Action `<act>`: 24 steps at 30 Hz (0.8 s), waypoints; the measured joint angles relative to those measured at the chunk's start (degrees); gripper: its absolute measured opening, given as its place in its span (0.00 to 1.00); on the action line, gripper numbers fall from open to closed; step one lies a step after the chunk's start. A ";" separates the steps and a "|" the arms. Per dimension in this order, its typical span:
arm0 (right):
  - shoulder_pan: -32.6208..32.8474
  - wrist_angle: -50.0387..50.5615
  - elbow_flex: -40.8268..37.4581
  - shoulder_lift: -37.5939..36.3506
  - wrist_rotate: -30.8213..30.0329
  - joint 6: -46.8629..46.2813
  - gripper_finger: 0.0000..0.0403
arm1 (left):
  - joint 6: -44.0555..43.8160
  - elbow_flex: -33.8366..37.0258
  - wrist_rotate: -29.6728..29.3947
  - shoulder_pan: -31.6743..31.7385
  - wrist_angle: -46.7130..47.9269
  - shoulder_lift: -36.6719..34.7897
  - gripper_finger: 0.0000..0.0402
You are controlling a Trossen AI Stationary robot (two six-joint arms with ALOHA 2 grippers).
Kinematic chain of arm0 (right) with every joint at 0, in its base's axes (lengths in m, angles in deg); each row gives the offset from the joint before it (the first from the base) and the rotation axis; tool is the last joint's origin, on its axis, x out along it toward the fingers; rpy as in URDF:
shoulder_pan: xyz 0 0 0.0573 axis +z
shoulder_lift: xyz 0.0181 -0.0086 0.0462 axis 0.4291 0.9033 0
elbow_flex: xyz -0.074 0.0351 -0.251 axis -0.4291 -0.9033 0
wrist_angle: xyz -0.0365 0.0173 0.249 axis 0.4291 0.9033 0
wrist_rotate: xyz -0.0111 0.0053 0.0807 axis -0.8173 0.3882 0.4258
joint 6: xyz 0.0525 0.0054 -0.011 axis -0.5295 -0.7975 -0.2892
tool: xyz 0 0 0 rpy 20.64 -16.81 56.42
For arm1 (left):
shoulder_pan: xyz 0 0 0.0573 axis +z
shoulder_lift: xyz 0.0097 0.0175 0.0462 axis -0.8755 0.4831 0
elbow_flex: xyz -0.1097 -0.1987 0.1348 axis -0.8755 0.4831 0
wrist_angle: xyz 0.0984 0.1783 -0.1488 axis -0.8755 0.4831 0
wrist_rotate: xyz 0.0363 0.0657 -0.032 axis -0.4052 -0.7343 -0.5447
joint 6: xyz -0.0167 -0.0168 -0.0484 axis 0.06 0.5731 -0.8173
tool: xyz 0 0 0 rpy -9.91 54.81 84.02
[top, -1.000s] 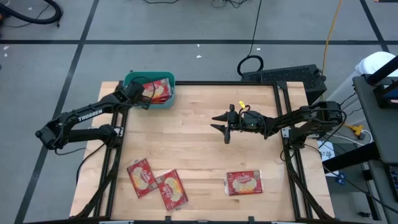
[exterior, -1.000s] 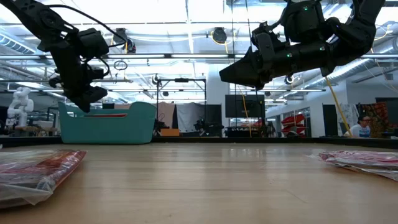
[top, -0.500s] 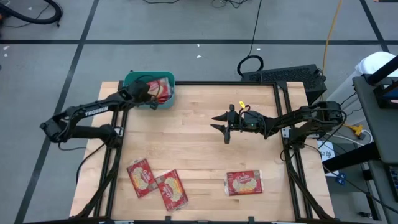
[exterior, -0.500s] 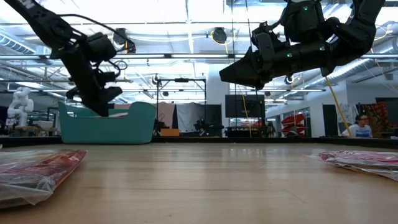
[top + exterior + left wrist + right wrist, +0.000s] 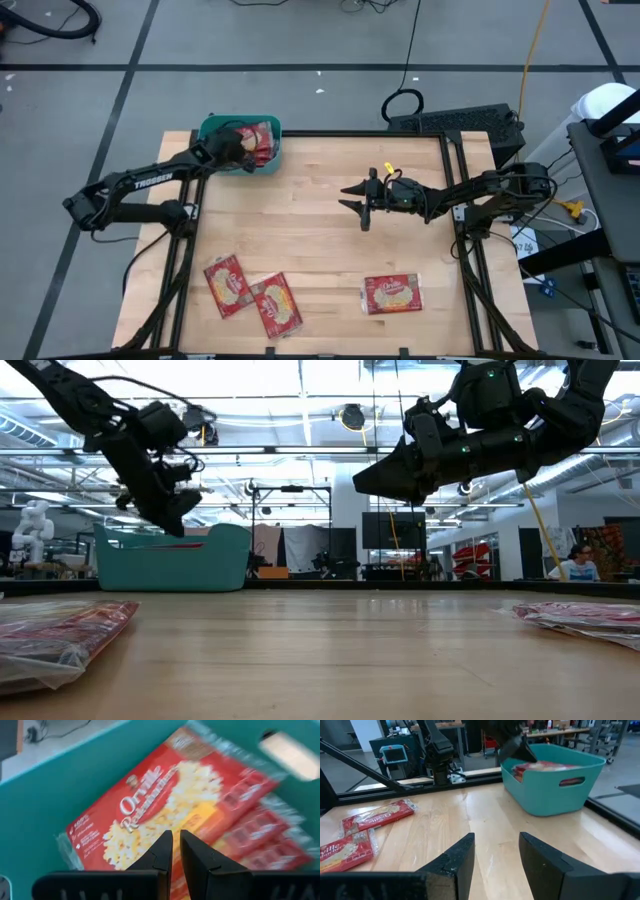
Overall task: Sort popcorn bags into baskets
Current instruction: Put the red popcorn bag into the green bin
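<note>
From above, the left gripper [image 5: 237, 150] is over the teal basket [image 5: 213, 128] at the table's [image 5: 320, 240] far left corner, where red bags [image 5: 262, 140] lie inside. The right gripper [image 5: 358, 199] hovers over the middle of the table, clear of everything. Near the front edge, two bags [image 5: 228, 284] lie together, touching, at the left and a single bag [image 5: 391, 293] lies at the right.

At table height, the left gripper [image 5: 175, 510] hangs just above the basket's [image 5: 172, 562] rim, and the right gripper [image 5: 385, 475] is high above the table. A bag [image 5: 60, 630] lies at the front left and another [image 5: 580, 618] at the right.

The left wrist shows its fingers [image 5: 162, 851] nearly closed on nothing, a slim gap between them, above a bag [image 5: 170, 810] lying face up on others inside the basket [image 5: 60, 790].

The right wrist shows its fingers [image 5: 462, 855] open and empty, looking across the table toward the basket [image 5: 555, 785], with two bags [image 5: 365, 825] off to one side.
</note>
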 joint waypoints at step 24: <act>22.15 25.52 0.02 0.00 3.22 -25.37 0.39 | -8.31 0.03 -4.39 -48.29 -16.01 -1.09 0.10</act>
